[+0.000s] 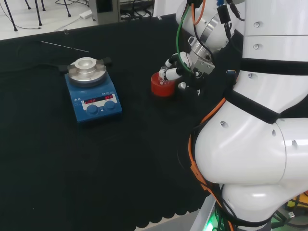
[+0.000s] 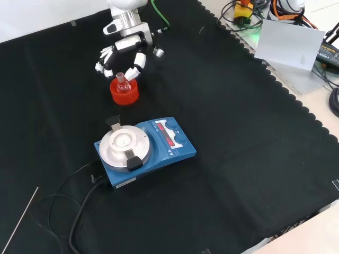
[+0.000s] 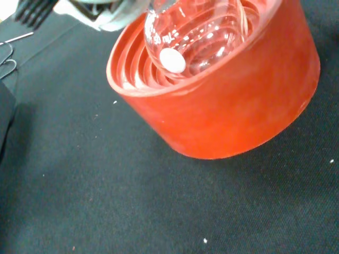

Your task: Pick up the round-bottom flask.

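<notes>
Flask (image 2: pixel 123 80): clear glass, light, slippery, fragile; upright in red ring stand (image 2: pixel 124 92); take by neck; hand (image 2: pixel 123 54) spread apart above, holding nothing

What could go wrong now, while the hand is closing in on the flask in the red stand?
1. The hand has its fingers spread around the flask neck; an off-centre closure could tip the clear glass.
2. The flask sits deep in the red ribbed stand, so the stand might lift with it.
3. The blue hotplate stands close by; a dropped flask could strike it.
</notes>
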